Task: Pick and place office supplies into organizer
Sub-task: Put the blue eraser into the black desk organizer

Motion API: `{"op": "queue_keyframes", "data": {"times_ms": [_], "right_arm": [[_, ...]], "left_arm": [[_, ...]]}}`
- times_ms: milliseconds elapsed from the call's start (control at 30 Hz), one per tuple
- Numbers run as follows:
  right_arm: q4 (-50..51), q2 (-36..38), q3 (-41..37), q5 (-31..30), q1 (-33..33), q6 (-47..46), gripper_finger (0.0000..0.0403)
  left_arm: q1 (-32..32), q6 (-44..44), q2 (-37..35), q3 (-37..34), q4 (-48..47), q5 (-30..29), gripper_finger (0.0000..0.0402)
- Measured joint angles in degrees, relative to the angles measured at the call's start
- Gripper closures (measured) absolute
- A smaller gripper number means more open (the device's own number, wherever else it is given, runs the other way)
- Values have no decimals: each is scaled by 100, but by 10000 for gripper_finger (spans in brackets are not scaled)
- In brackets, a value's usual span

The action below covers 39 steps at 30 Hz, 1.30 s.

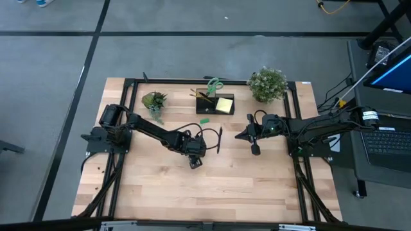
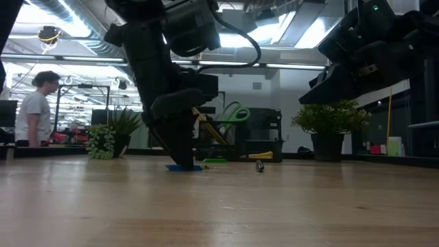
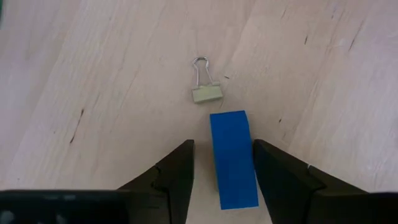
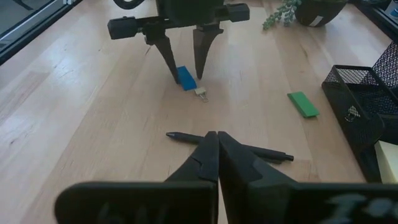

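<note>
Two fingers of the left hand [image 3: 222, 180] stand apart on both sides of the blue eraser [image 3: 233, 158] lying on the bench [image 3: 93, 93], seemingly to clamp it for the organizer [image 1: 215, 102], while the right hand [image 4: 213, 146], fingers together, waits near a black pen [image 4: 261, 151].

Pale wood table [image 3: 93, 93], matt, with fine grain lines and dark flecks. Blue eraser [image 3: 233, 158], smooth and matt, probably rubber. Binder clip [image 3: 205, 87] with shiny wire handle. Black wire-mesh organizer [image 4: 367, 106]. Matt dark plastic fingers [image 3: 180, 177].
</note>
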<state>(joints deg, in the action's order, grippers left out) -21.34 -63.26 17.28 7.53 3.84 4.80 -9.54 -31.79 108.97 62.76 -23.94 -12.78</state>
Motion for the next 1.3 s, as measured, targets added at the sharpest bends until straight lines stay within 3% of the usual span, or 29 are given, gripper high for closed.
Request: {"op": "queue_keyframes", "data": {"times_ms": [533, 1300], "right_arm": [[0, 0, 0, 0, 0, -2, 397], [10, 0, 1, 0, -1, 4, 397]], "left_arm": [[-55, 278, 0, -2, -4, -14, 313], [-50, 1171, -169, -34, 27, 33, 322]]}}
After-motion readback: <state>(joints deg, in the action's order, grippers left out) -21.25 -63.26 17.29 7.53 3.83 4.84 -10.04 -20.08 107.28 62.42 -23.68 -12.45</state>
